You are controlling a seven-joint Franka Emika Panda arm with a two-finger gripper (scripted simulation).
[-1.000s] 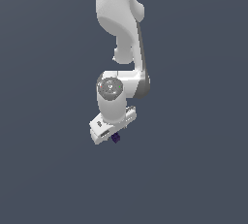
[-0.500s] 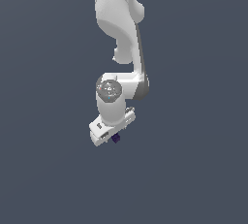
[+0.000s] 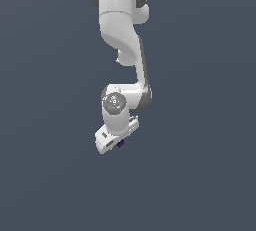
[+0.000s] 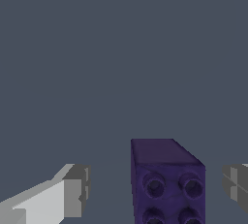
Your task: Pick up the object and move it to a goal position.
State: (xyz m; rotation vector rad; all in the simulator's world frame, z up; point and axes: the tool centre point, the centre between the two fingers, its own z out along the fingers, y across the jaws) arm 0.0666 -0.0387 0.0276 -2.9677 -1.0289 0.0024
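The white robot gripper (image 4: 154,189) stands released, fingers (image 4: 72,191) wide apart, touching nothing; the small dark purple studded block (image 4: 167,182) sits between them.

Background (image 3: 45,100): a plain, flat slate-grey field that filled the exterior view from edge to edge, uniform in tone, without seam, horizon, shadow or texture. The same slate-grey field (image 4: 121,48) took up most of the wrist view, equally even and unmarked. Whether it was a floor, a wall or open space could not be told. No further items were recorded.
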